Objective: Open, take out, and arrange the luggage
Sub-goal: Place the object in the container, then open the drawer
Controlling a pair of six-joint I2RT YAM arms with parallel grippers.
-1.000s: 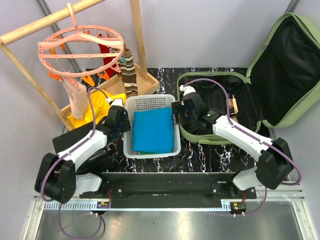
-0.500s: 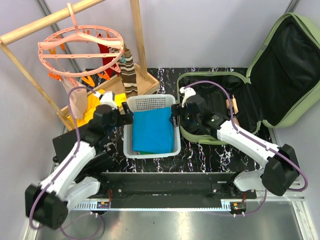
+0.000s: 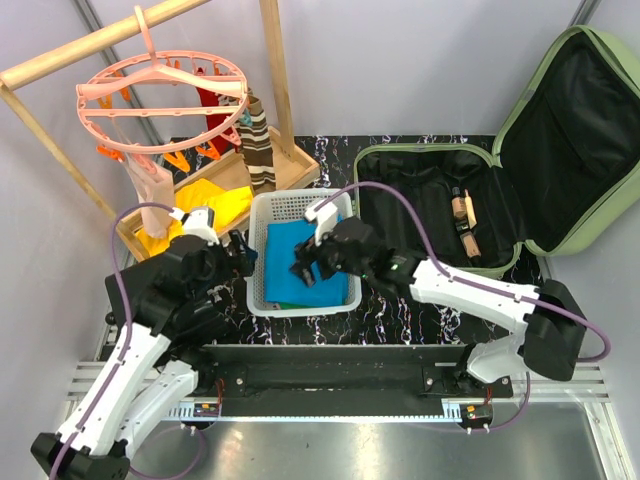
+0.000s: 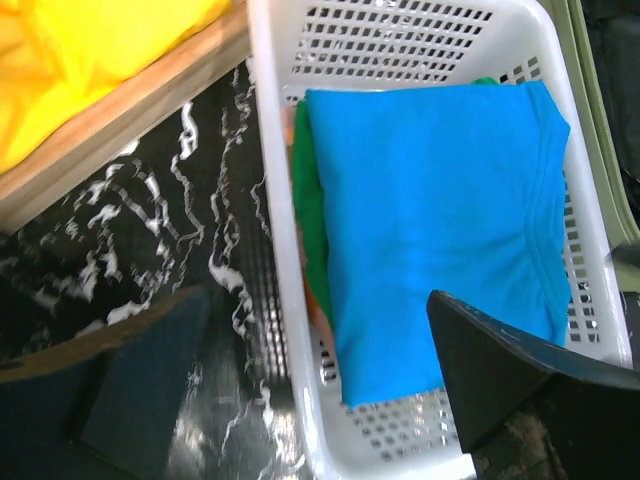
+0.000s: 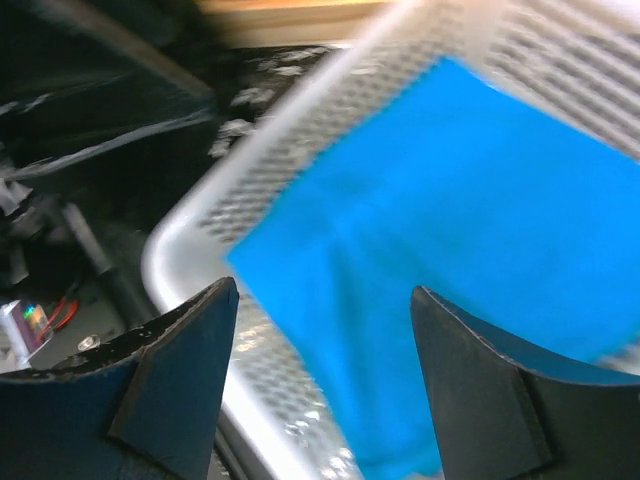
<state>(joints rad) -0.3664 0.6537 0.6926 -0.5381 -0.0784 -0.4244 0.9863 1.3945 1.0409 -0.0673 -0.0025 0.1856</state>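
Logged luggage (image 3: 565, 125) open at right rear of tabletop (image 3: 400, 300), well right of right claw (image 3: 305, 262), farther from left claw (image 3: 238, 252). Light-green shell, black lining, lid raised. Both claws spread wide, gripping nothing, by white basket (image 3: 300, 203) holding blue cloth (image 3: 285, 265). Lid cropped at right edge; items in base unclear; right wrist view blurred.

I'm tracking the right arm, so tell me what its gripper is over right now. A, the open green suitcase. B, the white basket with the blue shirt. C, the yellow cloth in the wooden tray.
B: the right gripper hangs open above the folded blue shirt in the white basket, away from the light-green suitcase.
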